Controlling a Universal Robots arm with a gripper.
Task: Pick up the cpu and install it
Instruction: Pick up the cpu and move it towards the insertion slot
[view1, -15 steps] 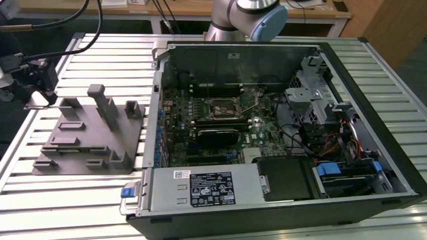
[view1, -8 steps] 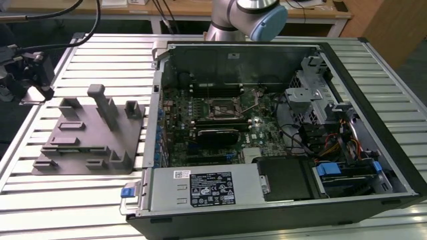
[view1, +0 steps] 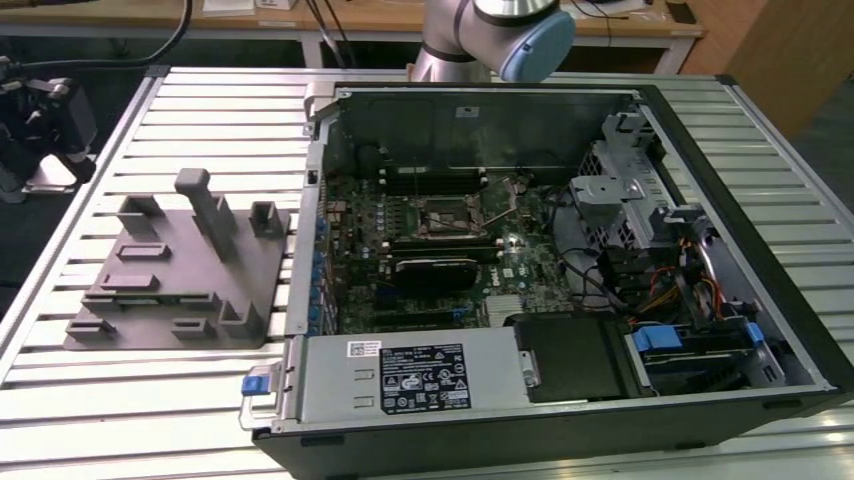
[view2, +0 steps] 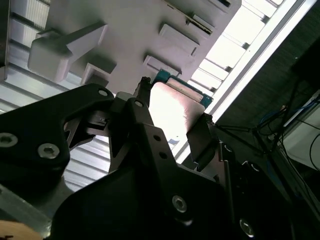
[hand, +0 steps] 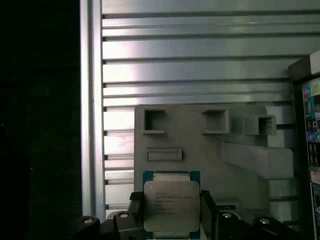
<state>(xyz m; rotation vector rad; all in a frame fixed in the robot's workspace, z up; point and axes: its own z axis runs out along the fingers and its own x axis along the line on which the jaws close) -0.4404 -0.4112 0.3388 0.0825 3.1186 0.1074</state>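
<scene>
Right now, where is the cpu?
In the first wrist view the cpu is clamped between the jaws of the gripper, above the grey plastic fixture, which lies at the exterior view's left of the open computer case.

A robotics lab: robot arm (view1: 478, 32), slatted aluminium bench (view1: 134, 400), opened computer case (view1: 481, 120), cabled desks (view1: 360, 15) behind

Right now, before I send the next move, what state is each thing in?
cpu: gripped, held up off the grey fixture, metal top showing in the first wrist view.
tool: shut on the cpu, a finger on each of two opposite edges.
grey fixture: lying flat, apart from the tool.
computer case: on its side, open, motherboard exposed.
</scene>
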